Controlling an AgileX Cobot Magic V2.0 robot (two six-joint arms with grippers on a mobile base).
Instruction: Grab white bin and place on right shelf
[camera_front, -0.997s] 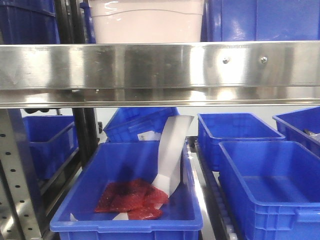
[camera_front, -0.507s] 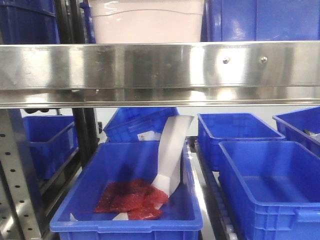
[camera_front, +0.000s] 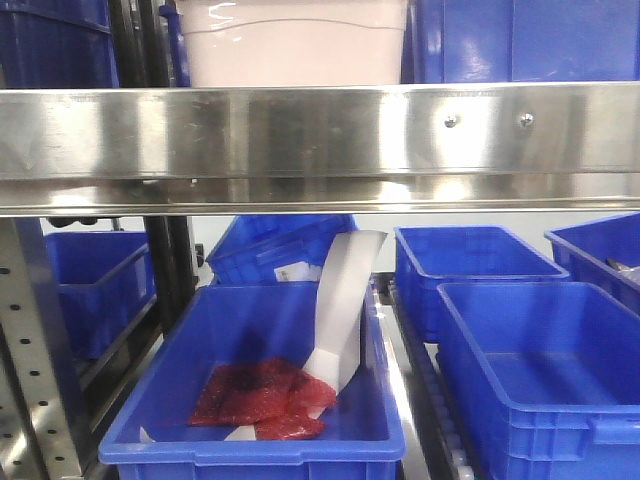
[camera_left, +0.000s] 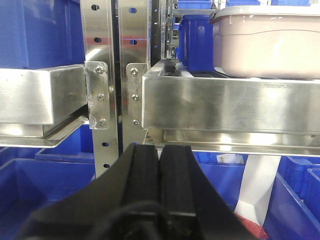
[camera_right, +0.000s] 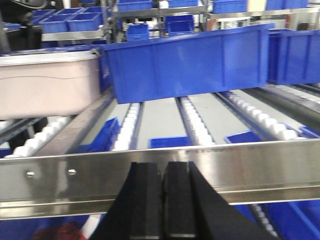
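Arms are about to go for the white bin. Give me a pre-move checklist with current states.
1. Left pincer free of any load: ok, shut on nothing.
2. Right pincer free of any load: ok, shut on nothing.
3. Pincers opened for a grasp: not ok, both shut.
4. White bin located: ok, on the upper steel shelf, left of a blue crate.
5. Lid seated on the bin: ok in the left wrist view.
6. Room at the bin's sides for pincers: cannot tell.
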